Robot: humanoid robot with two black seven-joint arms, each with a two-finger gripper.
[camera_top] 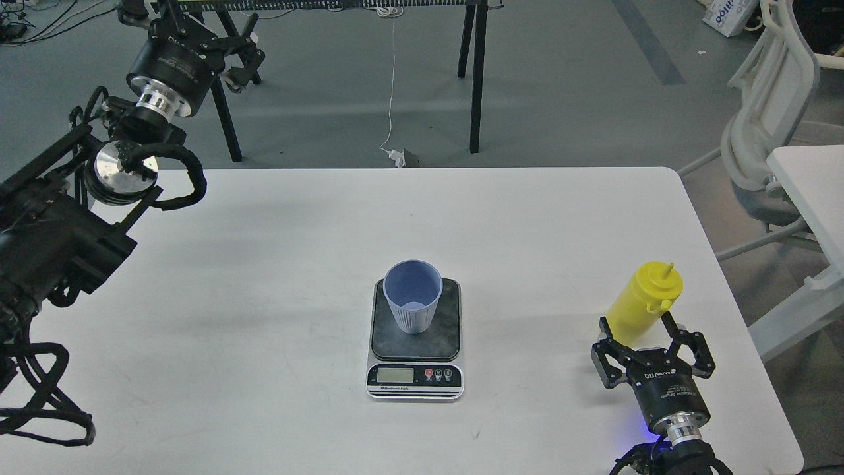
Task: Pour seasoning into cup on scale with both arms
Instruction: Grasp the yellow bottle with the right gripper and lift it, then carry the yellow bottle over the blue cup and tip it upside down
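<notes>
The light-blue ribbed cup [413, 300] stands upright and looks empty on the dark plate of the scale [415, 382], near the table's middle front. The yellow seasoning bottle [643, 297] stands at the front right, nozzle up. My right gripper [638, 326] is open, with one finger on each side of the bottle's lower part; I cannot tell if they touch it. My left gripper [239, 56] is raised high at the far left, past the table's back edge, with nothing in it. Its fingers blend into the dark table legs behind.
The white table [264, 264] has a rounded far right corner. A white chair [765, 152] and a second white table [814, 191] stand to the right. A black-legged bench [475, 72] and a hanging white cable [392, 86] are behind.
</notes>
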